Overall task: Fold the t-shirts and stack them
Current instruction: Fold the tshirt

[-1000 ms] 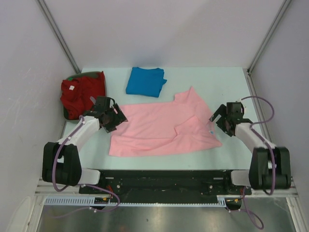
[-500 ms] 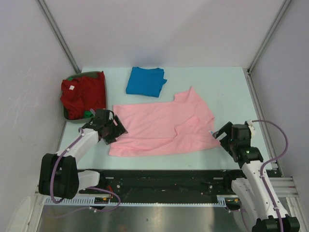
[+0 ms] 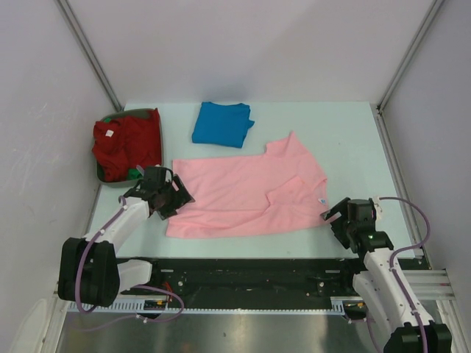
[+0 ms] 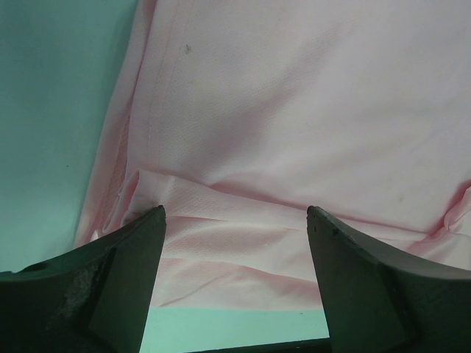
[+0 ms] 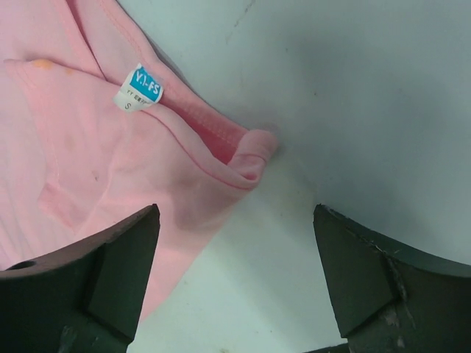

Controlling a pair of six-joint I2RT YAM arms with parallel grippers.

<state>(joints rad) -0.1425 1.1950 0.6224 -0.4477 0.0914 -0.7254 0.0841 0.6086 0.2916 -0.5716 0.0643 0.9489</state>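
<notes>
The desk (image 3: 353, 140) carries a pink shirt (image 3: 235, 195) spread mid-desk and creased, likely laid out for folding. A folded blue shirt (image 3: 221, 123) lies behind it, probably starting the stack. Red shirts (image 3: 121, 143) are heaped far left. The left end effector (image 3: 173, 193) hovers wide open over the pink shirt's left edge. The right end effector (image 3: 335, 217) is wide open by its label (image 5: 138, 88). Both seem poised to pinch.

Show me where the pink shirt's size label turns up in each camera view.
Top external: the size label is a tiny pale speck at the right edge of the pink t-shirt.
Left wrist: not in it; only the shirt's left edge shows.
Right wrist: upper left, blue and white, on the shirt.
Shared landmark: the pink t-shirt itself, in all three views.
</notes>
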